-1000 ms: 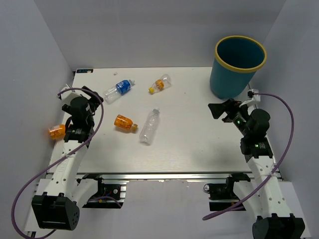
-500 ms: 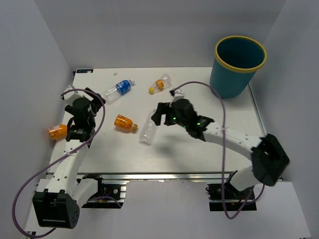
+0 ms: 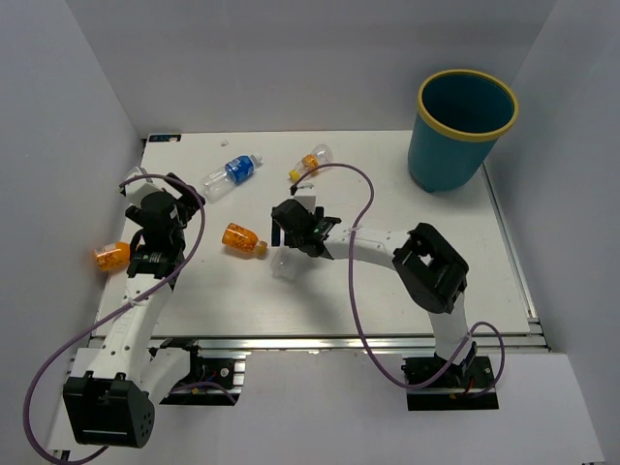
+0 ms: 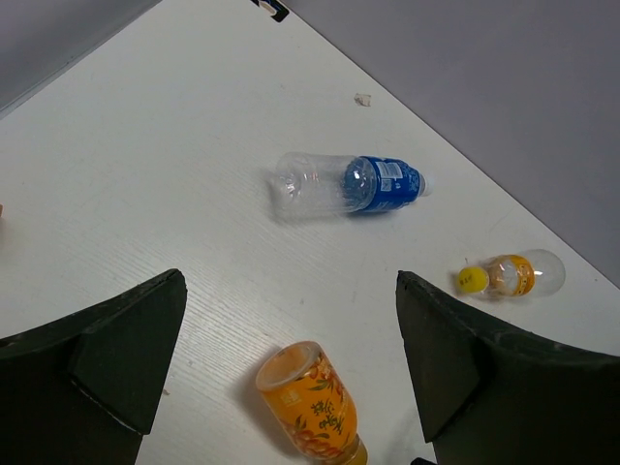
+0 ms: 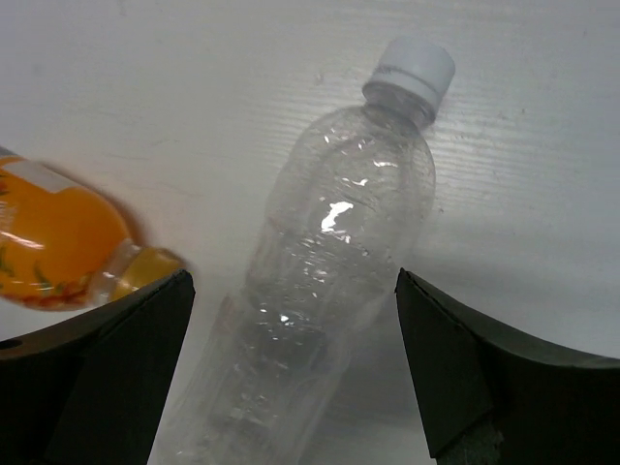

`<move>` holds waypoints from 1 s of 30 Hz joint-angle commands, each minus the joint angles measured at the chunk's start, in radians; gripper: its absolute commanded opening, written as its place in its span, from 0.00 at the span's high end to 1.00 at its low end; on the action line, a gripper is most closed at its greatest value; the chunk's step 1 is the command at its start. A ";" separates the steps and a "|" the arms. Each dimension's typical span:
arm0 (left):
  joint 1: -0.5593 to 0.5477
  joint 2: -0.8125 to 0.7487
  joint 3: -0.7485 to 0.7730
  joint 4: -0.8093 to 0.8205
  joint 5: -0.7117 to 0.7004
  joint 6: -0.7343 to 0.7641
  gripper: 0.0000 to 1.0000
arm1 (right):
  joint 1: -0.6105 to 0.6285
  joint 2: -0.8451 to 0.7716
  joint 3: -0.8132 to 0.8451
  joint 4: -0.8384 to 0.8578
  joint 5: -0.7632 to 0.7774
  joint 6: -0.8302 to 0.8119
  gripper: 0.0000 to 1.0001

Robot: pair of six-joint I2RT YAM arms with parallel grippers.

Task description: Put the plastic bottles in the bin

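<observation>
The plain clear bottle (image 3: 287, 263) lies mid-table. My right gripper (image 3: 293, 229) is open just above it; in the right wrist view the bottle (image 5: 334, 271) lies lengthwise between the spread fingers (image 5: 116, 368), white cap pointing away. An orange bottle (image 3: 242, 239) lies to its left and also shows in the right wrist view (image 5: 53, 247). My left gripper (image 3: 167, 199) is open and empty at the table's left side, to the left of the orange bottle (image 4: 310, 407). A blue-label bottle (image 3: 229, 174) and a small yellow-capped bottle (image 3: 312, 163) lie further back. The teal bin (image 3: 465, 131) stands at the back right.
Another orange bottle (image 3: 110, 256) lies beyond the table's left edge, by the left arm. Grey walls close in the left, back and right sides. The right arm stretches across the table's middle from its base at the near right.
My right arm has swung from beside the bin leftward across the table, and its open gripper now sits over the plain clear bottle. The left arm has barely moved.
</observation>
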 commanded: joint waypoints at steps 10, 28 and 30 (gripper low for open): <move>0.001 -0.002 0.005 -0.031 -0.030 0.007 0.02 | -0.003 0.057 0.016 -0.061 0.072 0.112 0.32; 0.002 -0.017 -0.021 0.013 0.008 -0.010 0.02 | -0.581 -0.455 0.117 0.342 -0.224 -0.536 0.59; 0.001 -0.004 -0.022 0.038 0.030 -0.015 0.02 | -0.663 -0.443 0.160 0.405 -0.238 -0.621 0.55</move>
